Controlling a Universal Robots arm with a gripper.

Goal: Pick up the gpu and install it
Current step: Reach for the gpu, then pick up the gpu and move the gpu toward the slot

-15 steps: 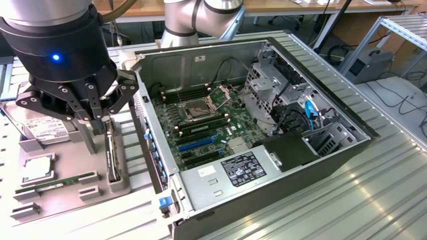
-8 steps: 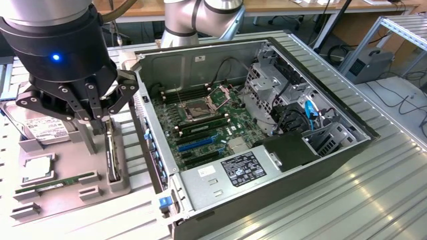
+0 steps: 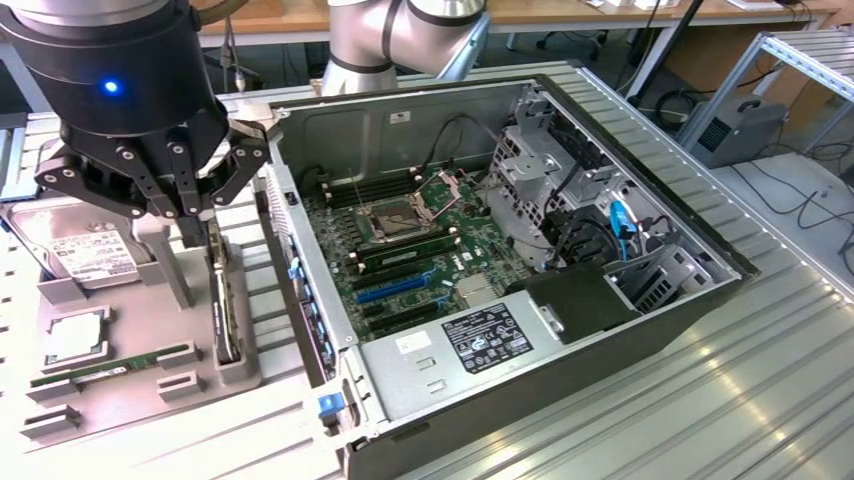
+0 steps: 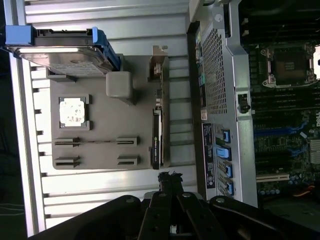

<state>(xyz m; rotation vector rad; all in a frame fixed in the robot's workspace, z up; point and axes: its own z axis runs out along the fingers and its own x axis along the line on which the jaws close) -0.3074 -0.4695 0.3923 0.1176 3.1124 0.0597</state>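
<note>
Wrist view: black two-finger gripper [image 4: 169, 178] clenched shut, empty. The gpu [image 4: 156, 135], a thin flat dark card w/ silvery metal end bracket, stands edge-on in a slot of the grey moulded holder tray [image 4: 100, 125], next to the open silver pc case [image 4: 215, 75]. The card sits just ahead of the tips, not touching. Its long axis runs straight away from them, bracket at the far end.
</note>
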